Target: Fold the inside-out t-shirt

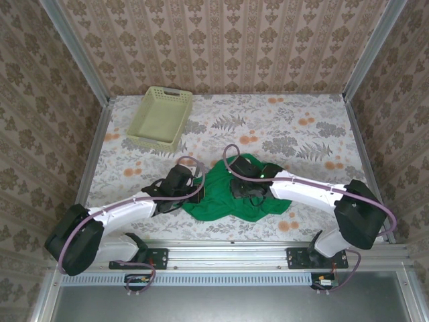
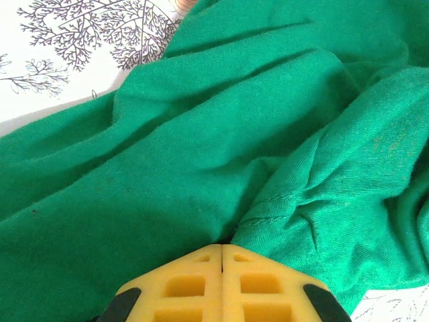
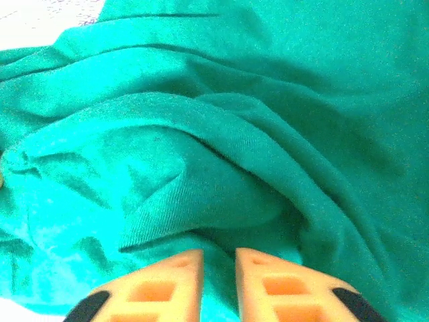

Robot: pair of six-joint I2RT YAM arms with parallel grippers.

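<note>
Basket [image 1: 161, 119] stands far left (well apart) — bare table [image 1: 301, 134] beside it; 1 crumpled t-shirt [image 1: 224, 194] blocks near middle.

item: t-shirt [image 1: 221, 201], plain bright green, soft knit cloth
state: not folded at all, just a crumpled heap with deep creases and layers flopped over each other
shape: kind of a lumpy blob, wider on the near side, narrowing to a hump on the far side
where: lying on the table [image 1: 301, 134], close to the front edge, roughly mid-width
details: left wrist view shows a stitched hem [image 2: 281, 201] along one turned-over edge; can't really tell sleeves from body in this mess
</note>
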